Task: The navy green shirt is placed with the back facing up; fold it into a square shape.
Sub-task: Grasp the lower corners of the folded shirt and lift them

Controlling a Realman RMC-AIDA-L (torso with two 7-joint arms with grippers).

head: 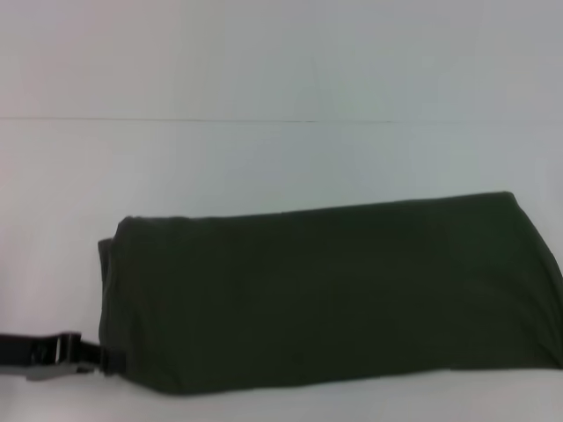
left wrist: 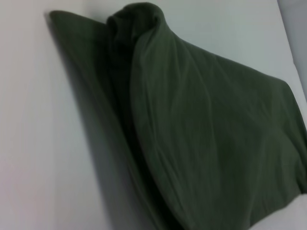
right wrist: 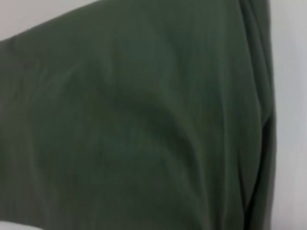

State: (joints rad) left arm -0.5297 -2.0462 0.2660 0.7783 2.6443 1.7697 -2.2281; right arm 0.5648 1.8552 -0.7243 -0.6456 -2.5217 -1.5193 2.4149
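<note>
The navy green shirt [head: 334, 294] lies on the white bench [head: 264, 167] as a long folded band, running from the robot's left side across to the right edge of the head view and beyond it. Its far edge is a straight fold line that climbs slightly toward the right, and its near edge curves along the front of the bench. At the left end the fabric is doubled, with a rounded second layer showing just behind the corner. The left end effector [head: 113, 359] reaches in low from the left, its black and metal body lying close to the bench, and its tip meets the near left corner of the shirt; it is grasping the cloth there. The left wrist view shows the shirt [left wrist: 206, 139] draped in soft folds with a bunched peak at one end, layered edges stacked along one side over the bench [left wrist: 43, 158]. The right wrist view is almost filled by the shirt [right wrist: 144, 120], lightly rumpled, with a strip of bench [right wrist: 290, 96] along one side. The right end effector does not show in any view.
</note>
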